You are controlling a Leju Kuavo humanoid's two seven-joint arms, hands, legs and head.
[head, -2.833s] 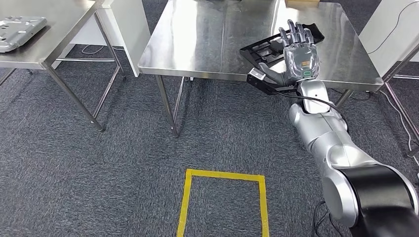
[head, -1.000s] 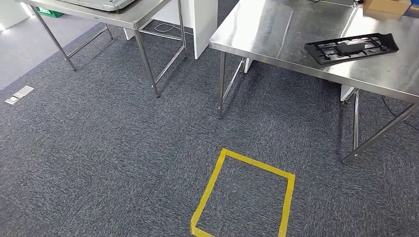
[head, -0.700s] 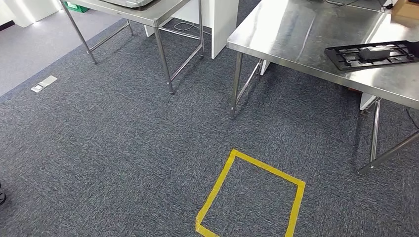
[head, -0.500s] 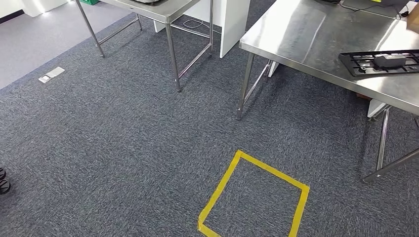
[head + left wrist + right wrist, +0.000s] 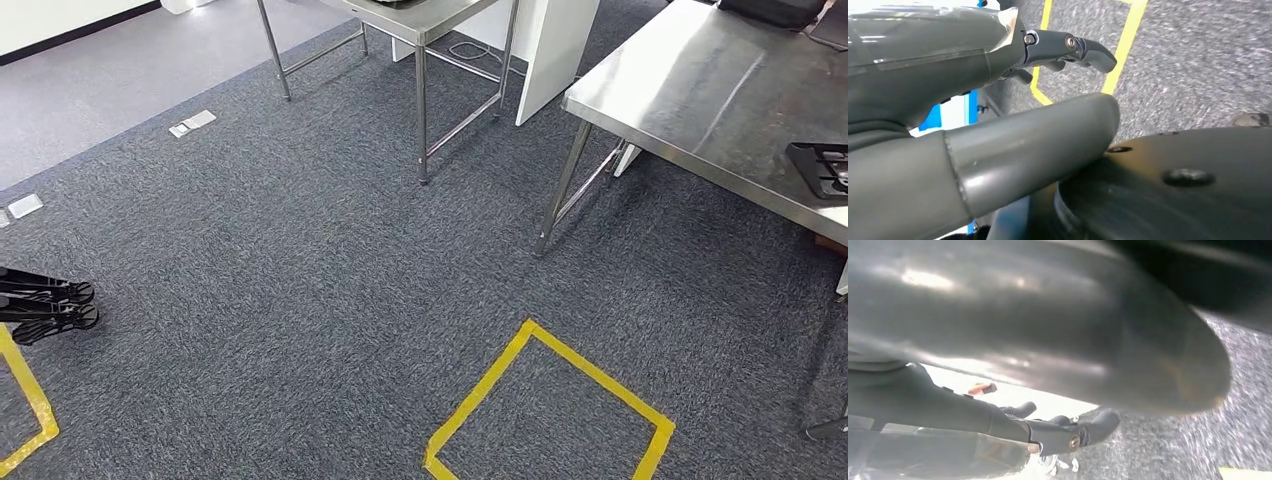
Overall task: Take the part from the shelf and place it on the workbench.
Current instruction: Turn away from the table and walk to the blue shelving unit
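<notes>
The black grid-shaped part [image 5: 825, 165] lies flat on the steel workbench [image 5: 700, 110] at the right edge of the head view, cut off by the frame. No hand touches it. In the left wrist view my left hand [image 5: 988, 115] hangs over the carpet, its thick thumb apart from the dark fingers [image 5: 1073, 47], with nothing between them. In the right wrist view my right hand [image 5: 1038, 340] hangs the same way, its fingers [image 5: 1073, 435] slightly curved away from the thumb and holding nothing.
A second steel table [image 5: 420, 15] stands at the back, with a white panel [image 5: 555, 50] beside it. A yellow tape square [image 5: 545, 400] marks the carpet in front. A black wheeled frame [image 5: 45, 305] and more yellow tape [image 5: 30, 400] are at the left.
The camera has turned left, so the whole scene has shifted right. My right hand, which was open over the part on the workbench, has moved away and dropped out of the head view.
</notes>
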